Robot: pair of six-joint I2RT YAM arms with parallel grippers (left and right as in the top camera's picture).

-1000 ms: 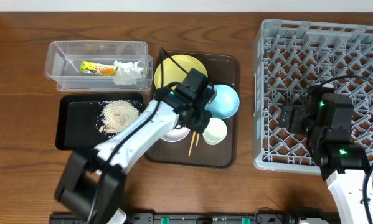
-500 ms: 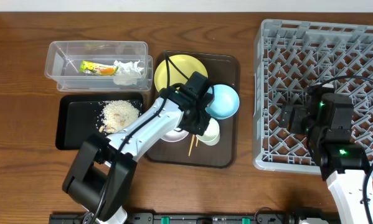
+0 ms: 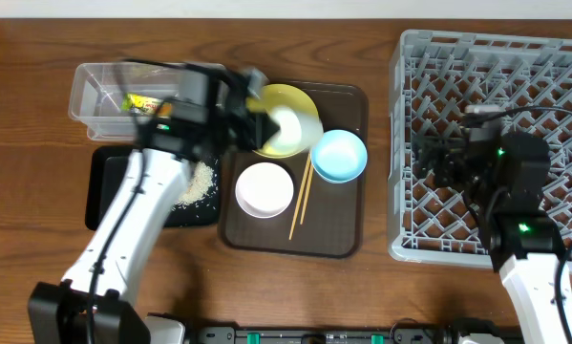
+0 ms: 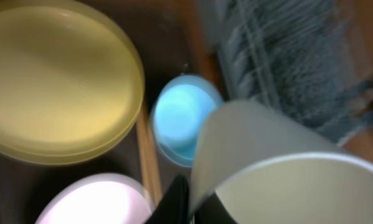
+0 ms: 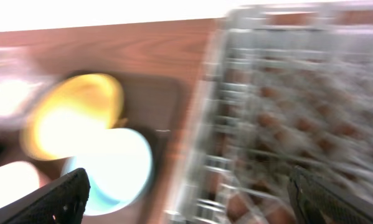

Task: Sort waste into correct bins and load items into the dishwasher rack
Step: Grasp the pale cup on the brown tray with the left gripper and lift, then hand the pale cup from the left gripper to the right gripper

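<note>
My left gripper (image 3: 269,125) is shut on the small white cup (image 3: 292,129) and holds it tilted above the yellow plate (image 3: 287,96). In the left wrist view the cup (image 4: 279,177) fills the lower right, and one dark finger (image 4: 179,200) sits against its wall. The white bowl (image 3: 264,189), light blue bowl (image 3: 338,156) and chopsticks (image 3: 300,197) lie on the brown tray (image 3: 343,239). The wrapper (image 3: 142,102) lies in the clear tub (image 3: 99,78). Crumbs (image 3: 201,182) lie in the black tray (image 3: 109,205). The tissue is hidden. My right gripper (image 3: 429,158) is open and empty over the left part of the grey rack (image 3: 515,67).
The right wrist view is blurred: the rack (image 5: 286,112) on the right, the yellow plate (image 5: 74,115) and blue bowl (image 5: 114,165) on the left. The rack's left wall stands close to the brown tray's right edge. Bare wood lies along the table front.
My left gripper has lifted the white cup off the brown tray and swung it up and left over the yellow plate. My right gripper has shifted left over the rack.
</note>
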